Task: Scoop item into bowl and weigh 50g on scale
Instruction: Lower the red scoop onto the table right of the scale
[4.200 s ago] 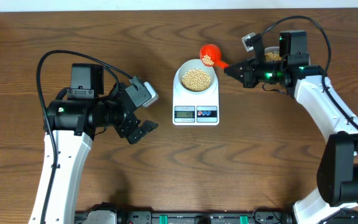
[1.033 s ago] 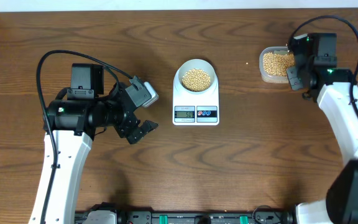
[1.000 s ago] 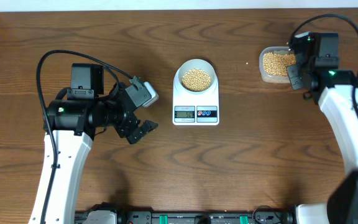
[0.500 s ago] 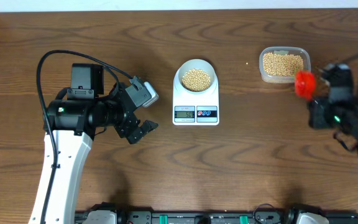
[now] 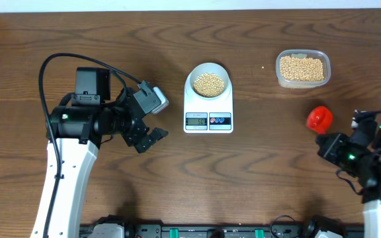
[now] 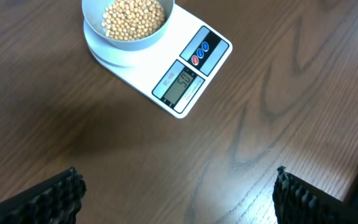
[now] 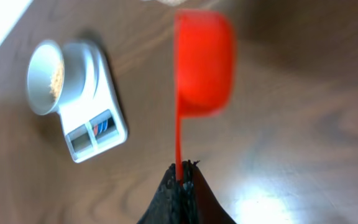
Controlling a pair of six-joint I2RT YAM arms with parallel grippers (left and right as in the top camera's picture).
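Note:
The white bowl [image 5: 208, 82] holds yellowish-tan beans [image 5: 208, 82] and sits on the white scale [image 5: 208, 111] at the table's middle. The bowl [image 6: 128, 23] and scale [image 6: 185, 81] also show in the left wrist view; the display reads about 50. My right gripper [image 5: 329, 140] is shut on the thin handle of a red scoop [image 5: 319, 118], low at the right. In the right wrist view the scoop [image 7: 202, 62] looks empty, above the closed gripper [image 7: 182, 171]. My left gripper [image 5: 149, 139] is open and empty, left of the scale.
A clear plastic tub [image 5: 302, 69] of beans stands at the back right. The scale and bowl [image 7: 46, 78] show at the left of the right wrist view. The table's back edge runs along the top of the overhead view.
My right arm has pulled back from the tub toward the front right, carrying the red scoop. The left arm, bowl and scale have not moved.

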